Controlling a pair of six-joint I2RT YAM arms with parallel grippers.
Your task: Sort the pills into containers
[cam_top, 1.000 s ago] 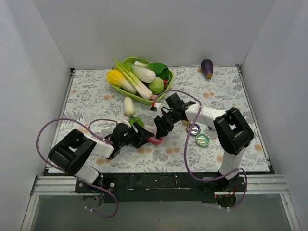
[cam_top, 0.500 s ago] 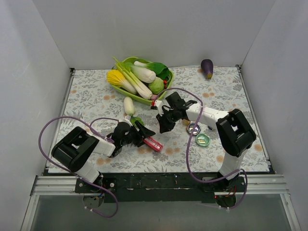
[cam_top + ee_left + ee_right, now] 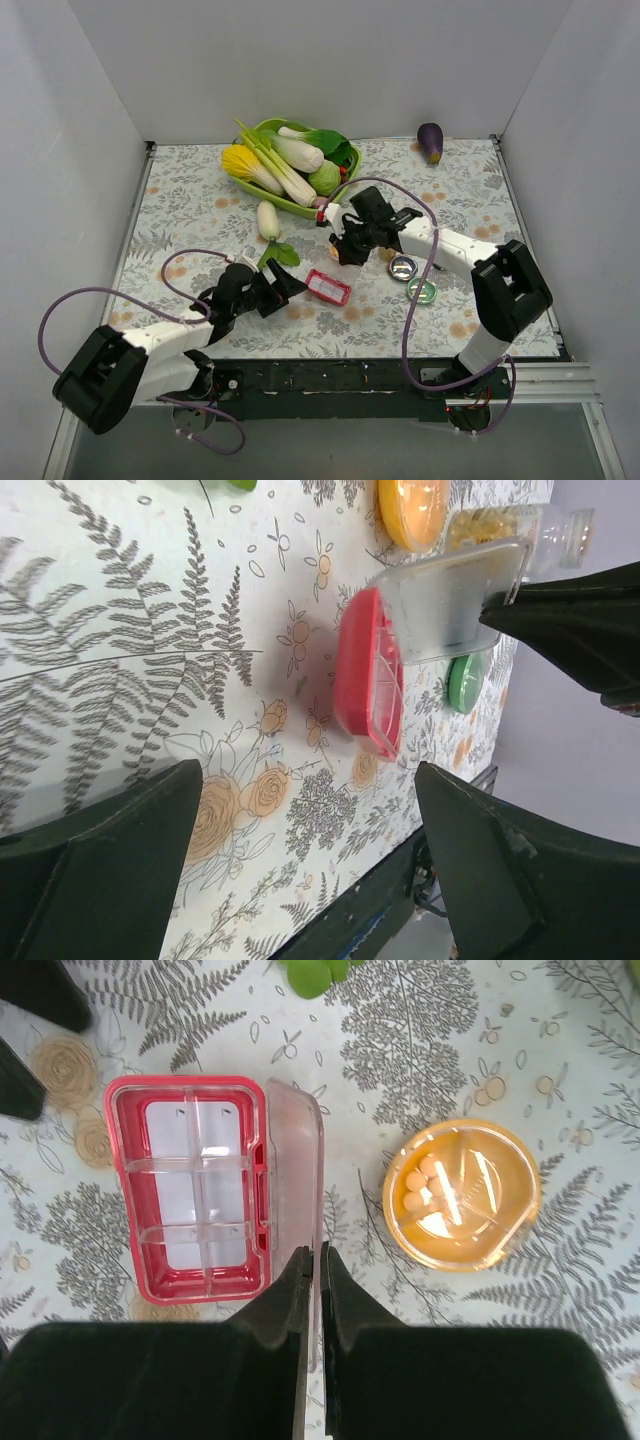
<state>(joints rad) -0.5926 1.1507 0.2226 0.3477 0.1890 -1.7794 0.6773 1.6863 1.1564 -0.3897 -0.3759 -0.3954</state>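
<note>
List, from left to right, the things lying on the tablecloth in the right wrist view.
pink-red compartment box → its raised clear lid → round amber dish holding pale pills. The green leaf at the top edge is left out because the frame cuts it off.

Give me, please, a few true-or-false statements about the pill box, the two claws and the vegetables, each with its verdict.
1. The pill box has its clear lid open. True.
2. The box's compartments hold pills. False: the compartments seen in the right wrist view look empty.
3. The right claw is closed on the lid's edge. True.
4. The left claw grips the box. False: its fingers are spread wide and the box lies apart from them.
5. Pale pills show inside the amber round container beside the box. True.
6. The eggplant lies in the green bowl. False: it lies apart from the bowl, at the far right.
</note>
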